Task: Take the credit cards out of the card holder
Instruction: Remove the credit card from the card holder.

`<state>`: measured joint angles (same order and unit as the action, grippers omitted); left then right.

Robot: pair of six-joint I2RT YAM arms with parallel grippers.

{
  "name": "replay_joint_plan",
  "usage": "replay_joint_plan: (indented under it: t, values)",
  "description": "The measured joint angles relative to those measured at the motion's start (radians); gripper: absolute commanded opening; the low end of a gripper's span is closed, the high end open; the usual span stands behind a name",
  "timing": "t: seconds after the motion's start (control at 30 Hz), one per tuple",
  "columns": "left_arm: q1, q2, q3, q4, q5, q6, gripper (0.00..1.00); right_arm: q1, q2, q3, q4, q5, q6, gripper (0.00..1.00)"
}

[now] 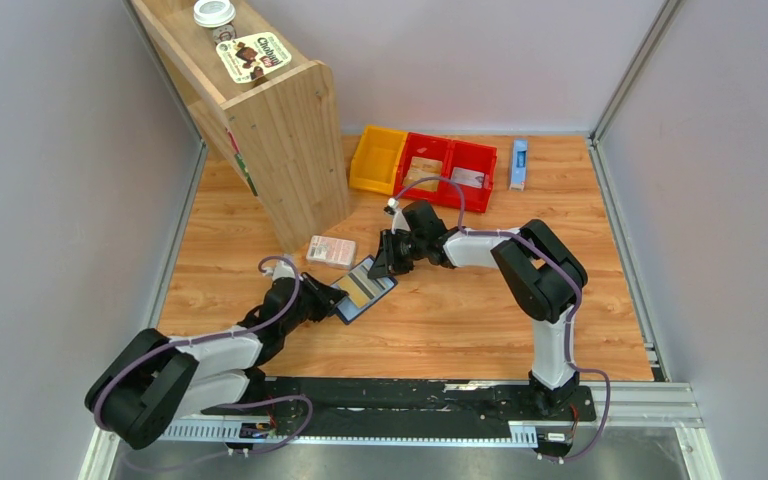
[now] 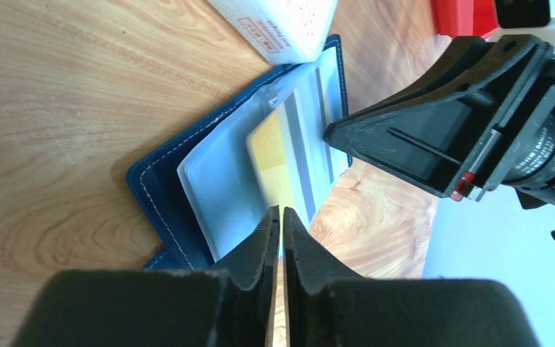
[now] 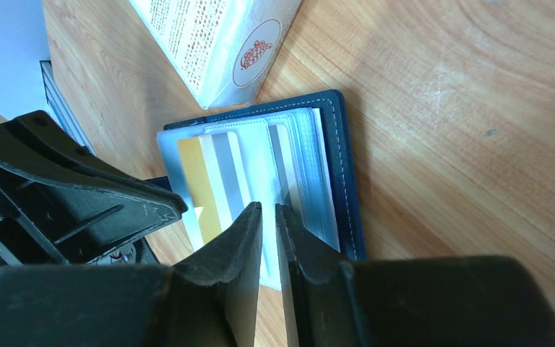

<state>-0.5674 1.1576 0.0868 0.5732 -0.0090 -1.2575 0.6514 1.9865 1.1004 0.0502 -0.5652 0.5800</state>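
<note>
The navy card holder [image 1: 352, 310] lies open on the table, its clear pocket sleeves up, and shows in the left wrist view [image 2: 159, 195] and the right wrist view [image 3: 347, 181]. A tan-yellow credit card [image 1: 359, 290] with a grey stripe sits in the top sleeve [image 2: 269, 155] [image 3: 196, 181]. A second, grey-striped card [image 3: 280, 163] sits in a sleeve behind it. My left gripper [image 1: 332, 298] [image 2: 282, 210] is shut at the yellow card's near edge and is empty. My right gripper [image 1: 385, 265] [image 3: 268, 208] is nearly shut on a sleeve at the holder's far side.
A pink-and-white packet [image 1: 330, 250] [image 2: 282, 25] [image 3: 217, 43] lies touching the holder's far left corner. A tall wooden shelf [image 1: 280, 130] stands behind it. A yellow bin [image 1: 378, 160], red bins [image 1: 450, 165] and a slim blue-and-white box [image 1: 519, 163] line the back.
</note>
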Motion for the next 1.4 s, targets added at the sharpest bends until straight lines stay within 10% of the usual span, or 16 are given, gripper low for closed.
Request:
replay_joint_plan:
  t: [0.23,0.5,1.4]
  values:
    - [0.0,-0.127,0.0,-0.101,-0.031,0.034,0.07,0.0,0.0,0.0,0.0,0.0,0.0,0.22]
    - [0.0,-0.104,0.001,-0.147,-0.031,0.056,0.47,0.0,0.0,0.0,0.0,0.0,0.002,0.22]
    - [0.0,0.074,0.047,-0.023,0.001,0.052,0.21,0.0,0.0,0.0,0.0,0.0,0.007,0.22]
